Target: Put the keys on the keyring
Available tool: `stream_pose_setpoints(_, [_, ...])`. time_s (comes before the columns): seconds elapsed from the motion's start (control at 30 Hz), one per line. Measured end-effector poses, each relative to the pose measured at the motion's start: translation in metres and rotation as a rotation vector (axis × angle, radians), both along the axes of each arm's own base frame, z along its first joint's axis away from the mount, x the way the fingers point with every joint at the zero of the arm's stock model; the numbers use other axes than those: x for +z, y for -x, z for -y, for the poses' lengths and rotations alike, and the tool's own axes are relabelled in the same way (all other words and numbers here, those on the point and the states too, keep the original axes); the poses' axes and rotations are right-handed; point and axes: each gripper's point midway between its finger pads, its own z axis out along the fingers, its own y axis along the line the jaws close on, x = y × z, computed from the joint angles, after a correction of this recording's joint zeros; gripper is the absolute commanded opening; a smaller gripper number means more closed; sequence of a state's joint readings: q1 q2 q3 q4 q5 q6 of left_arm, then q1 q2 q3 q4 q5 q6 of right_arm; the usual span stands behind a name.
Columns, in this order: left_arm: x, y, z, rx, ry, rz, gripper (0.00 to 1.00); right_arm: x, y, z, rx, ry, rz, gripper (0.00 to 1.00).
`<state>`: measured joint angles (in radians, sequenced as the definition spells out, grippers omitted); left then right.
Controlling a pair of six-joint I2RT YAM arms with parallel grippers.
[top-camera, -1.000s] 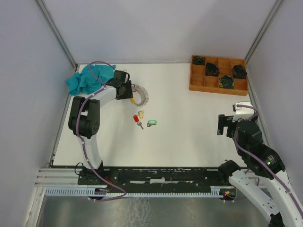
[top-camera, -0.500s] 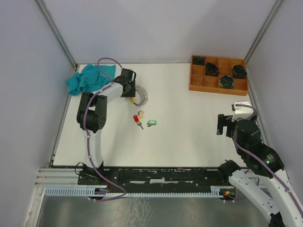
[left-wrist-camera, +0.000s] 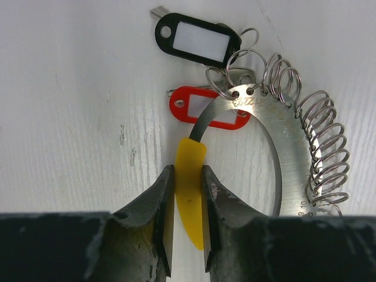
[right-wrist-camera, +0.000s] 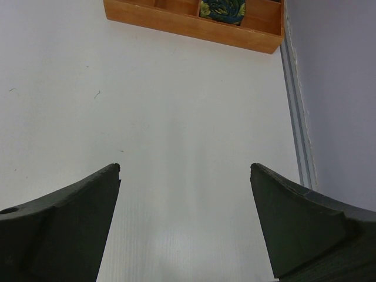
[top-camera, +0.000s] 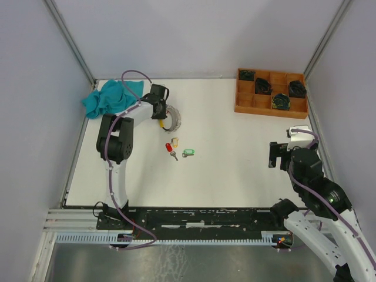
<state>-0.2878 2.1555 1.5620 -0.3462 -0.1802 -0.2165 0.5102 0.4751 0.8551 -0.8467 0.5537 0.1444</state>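
Observation:
The keyring (top-camera: 174,118), a silvery ribbed ring, lies at the back left of the table. In the left wrist view its metal band (left-wrist-camera: 276,138) carries wire loops, a black tag (left-wrist-camera: 197,40), a red tag (left-wrist-camera: 208,110) and a long yellow tag (left-wrist-camera: 189,194). My left gripper (top-camera: 160,113) (left-wrist-camera: 187,171) is shut on the yellow tag. Three small keys lie in front of the ring: a pale yellow one (top-camera: 174,141), a red one (top-camera: 170,147) and a green one (top-camera: 188,153). My right gripper (top-camera: 276,154) (right-wrist-camera: 185,170) is open and empty over bare table at the right.
A teal cloth (top-camera: 108,97) lies bunched at the back left corner. A wooden compartment tray (top-camera: 270,106) with black coils stands at the back right; its near wall shows in the right wrist view (right-wrist-camera: 194,24). A metal rail (right-wrist-camera: 296,135) borders the table's right edge.
My left arm has swung its elbow to the right and closed its gripper on the keyring's yellow tag. The right arm and the three keys have not moved.

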Motion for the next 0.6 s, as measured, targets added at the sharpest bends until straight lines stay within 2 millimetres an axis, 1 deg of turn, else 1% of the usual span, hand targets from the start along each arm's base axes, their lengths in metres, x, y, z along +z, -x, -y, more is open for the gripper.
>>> stream_pose_setpoints(0.07, [0.000, -0.001, 0.000, -0.003, -0.004, 0.001, 0.08, -0.001, 0.000, 0.000, 0.000, 0.001, -0.002, 1.00])
stream_pose_setpoints(0.13, [0.000, -0.001, -0.001, -0.010, -0.012, 0.002, 0.04, -0.001, 0.000, 0.000, 0.000, 0.002, -0.002, 1.00])
stream_pose_setpoints(0.37, [0.005, -0.003, -0.006, -0.037, -0.071, 0.018, 0.03, -0.007, 0.000, 0.000, 0.002, -0.007, 0.018, 1.00])
stream_pose_setpoints(0.43, [0.011, -0.004, -0.009, -0.047, -0.098, 0.032, 0.03, -0.008, 0.001, 0.001, 0.002, -0.011, 0.028, 1.00])
stream_pose_setpoints(0.5, [0.020, -0.005, -0.012, -0.057, -0.132, 0.052, 0.03, -0.008, 0.002, 0.001, 0.004, -0.012, 0.035, 1.00])
stream_pose_setpoints(0.6, [0.040, -0.008, -0.017, -0.069, -0.174, 0.099, 0.03, -0.006, 0.001, 0.001, 0.005, -0.014, 0.041, 1.00])
